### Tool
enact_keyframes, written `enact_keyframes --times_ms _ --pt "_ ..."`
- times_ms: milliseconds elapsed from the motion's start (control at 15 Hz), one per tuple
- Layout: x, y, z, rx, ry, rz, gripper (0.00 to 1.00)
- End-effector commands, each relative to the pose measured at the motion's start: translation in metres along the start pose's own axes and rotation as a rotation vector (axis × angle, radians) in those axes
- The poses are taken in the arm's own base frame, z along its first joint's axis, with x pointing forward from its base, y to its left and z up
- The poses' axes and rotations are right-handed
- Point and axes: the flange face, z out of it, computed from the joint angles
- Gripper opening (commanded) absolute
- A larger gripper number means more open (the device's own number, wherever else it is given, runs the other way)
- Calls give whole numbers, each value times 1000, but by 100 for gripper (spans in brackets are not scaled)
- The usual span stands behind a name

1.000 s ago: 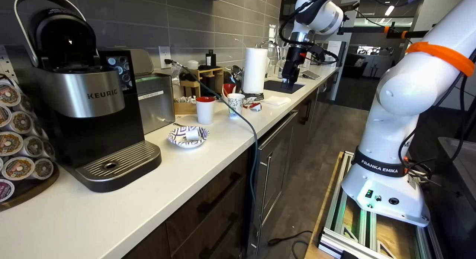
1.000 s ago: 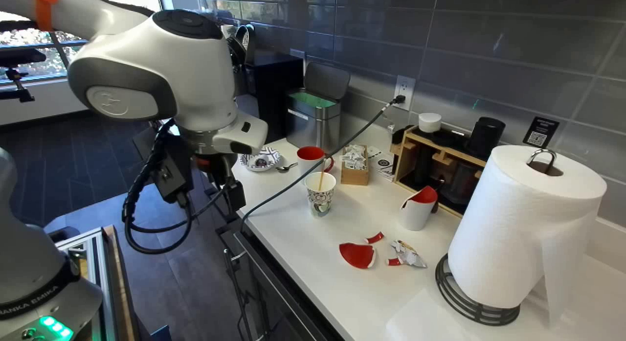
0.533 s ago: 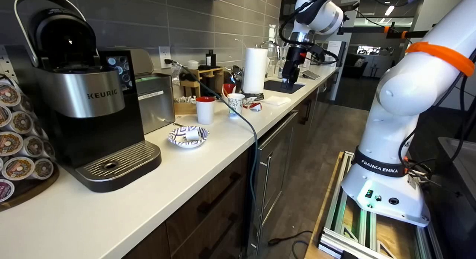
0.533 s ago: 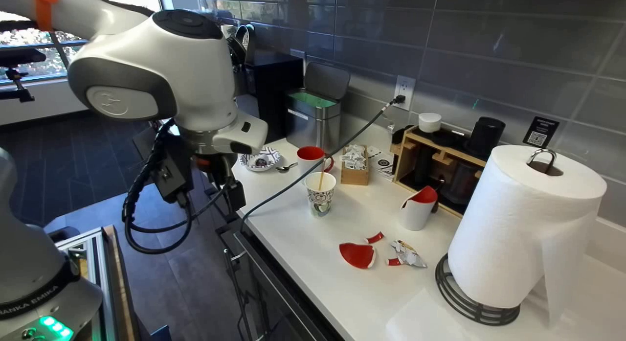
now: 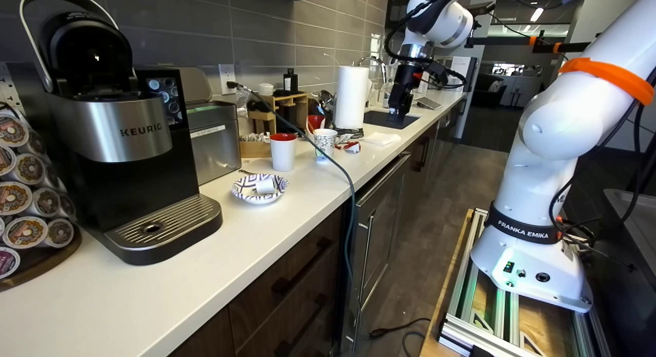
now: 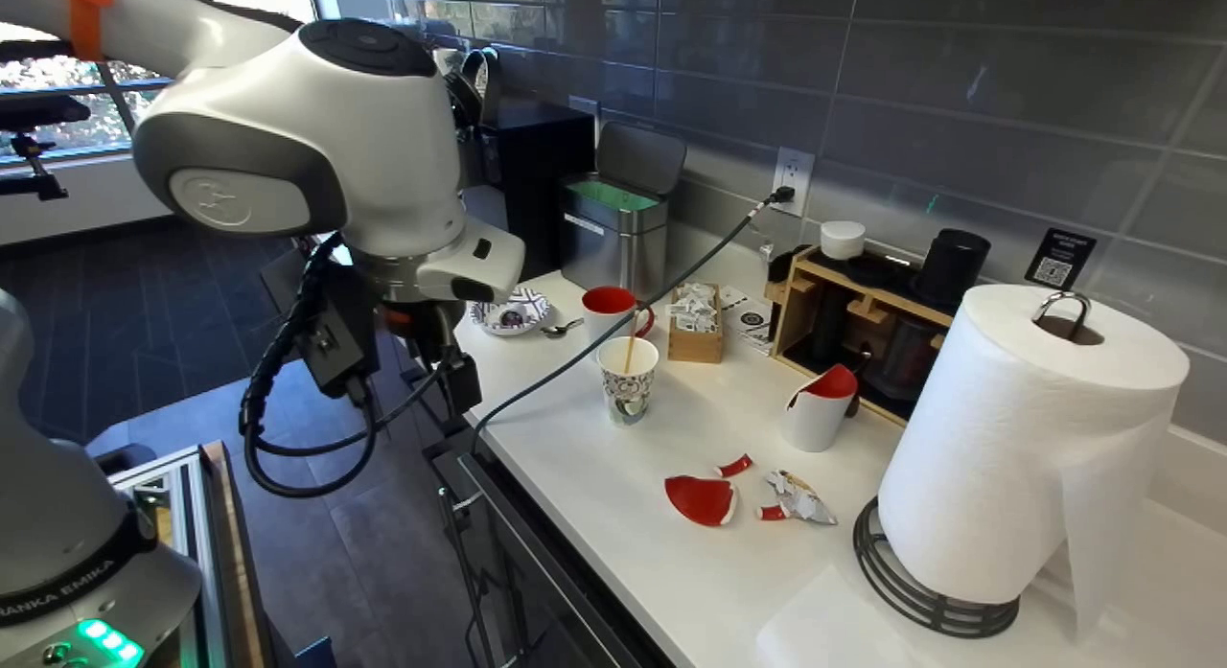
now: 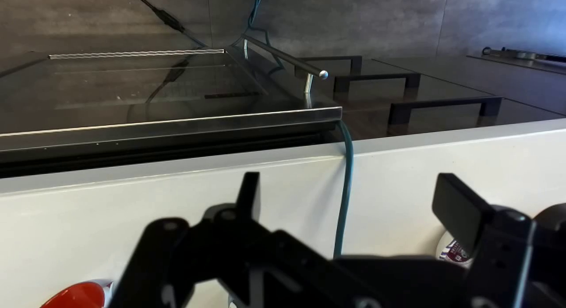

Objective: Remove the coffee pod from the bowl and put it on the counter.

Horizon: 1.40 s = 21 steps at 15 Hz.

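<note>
Reaching for the coffee pod (image 5: pixel 265 186) is, I judge, the step ahead of me, as it lies on its side in the patterned bowl (image 5: pixel 246 187) on the tabletop (image 5: pixel 205 277). The cord (image 7: pixel 348 166) worries me most: it slants above the tabletop between my gripper (image 7: pixel 349 193) and the bowl, so a low sweep could snag it and tug at the outlet (image 5: pixel 226 76). The bowl looks light, probably paper; if I press down off-centre it may skid or tip, and if I bite too deep I could catch its rim along with the pod. Being round-sided, the pod might also roll once released, over the front edge if I set it down carelessly near there. A mug (image 5: pixel 283 154) with a red inside stands near the bowl, and a wide approach might knock it. As for my gripper, its fingers (image 7: pixel 456 206) stand wide apart, with nothing pinched between them and nothing that I can see touching them; it hangs well apart from the bowl.
</note>
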Motion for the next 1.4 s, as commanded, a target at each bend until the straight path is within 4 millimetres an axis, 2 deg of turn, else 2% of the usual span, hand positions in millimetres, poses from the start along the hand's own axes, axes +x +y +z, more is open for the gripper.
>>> enact_keyframes --times_ms 0,800,933,1200,1333 --pt "0 0 0 0 -1 0 100" --pt "0 0 0 0 -1 0 100" --pt "21 -27 7 -4 29 -16 100" --pt "81 -109 20 -110 90 -130 100" --pt "114 -149 32 -196 85 -250 100"
